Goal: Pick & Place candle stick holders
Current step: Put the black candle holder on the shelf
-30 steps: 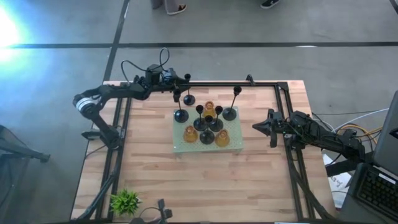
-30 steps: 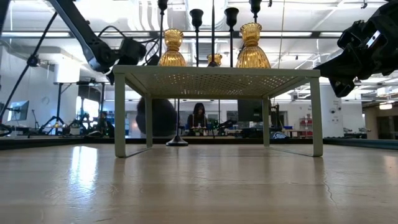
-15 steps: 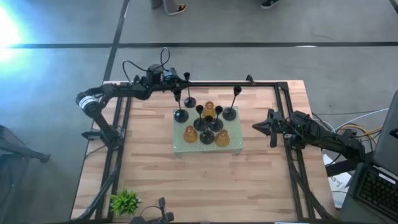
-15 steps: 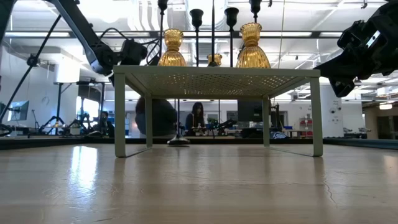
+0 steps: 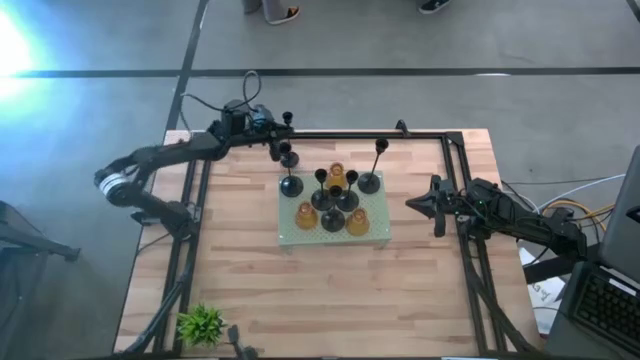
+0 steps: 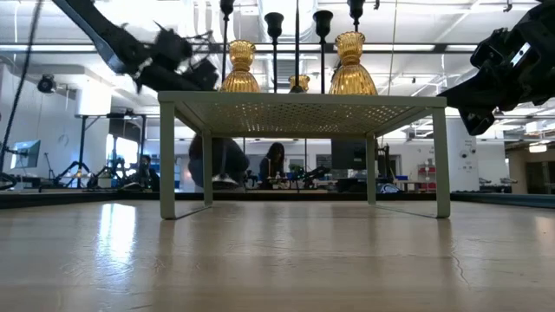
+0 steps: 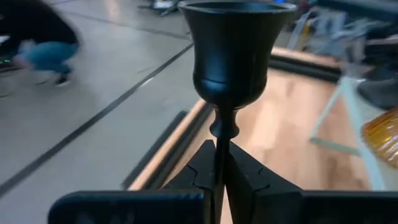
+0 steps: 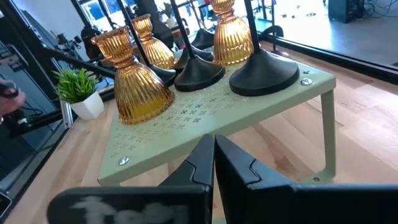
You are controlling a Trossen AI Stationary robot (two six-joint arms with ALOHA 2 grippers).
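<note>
High view: the left end effector [image 5: 283, 148] pinches a black candle stick holder [image 5: 288, 153] near the bench's [image 5: 250, 290] 11 o'clock edge, beside the stand. Bare wood lies toward 6 o'clock.

Left wrist view: its fingers [image 7: 239, 180] clamp the stem.

Right wrist view: the right end effector [image 8: 214, 163], pressed together, faces the amber holders [image 8: 134, 87].

Black holders [image 5: 331, 219], ribbed amber holders [image 8: 135, 81], perforated pale-green stand [image 8: 249, 102]

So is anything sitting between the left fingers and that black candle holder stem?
Nothing visible. The left gripper is already shut on the black candle holder, its fingers pinching the thin stem just below the cup, at the table's far edge, left of the middle, next to the green stand.
</note>
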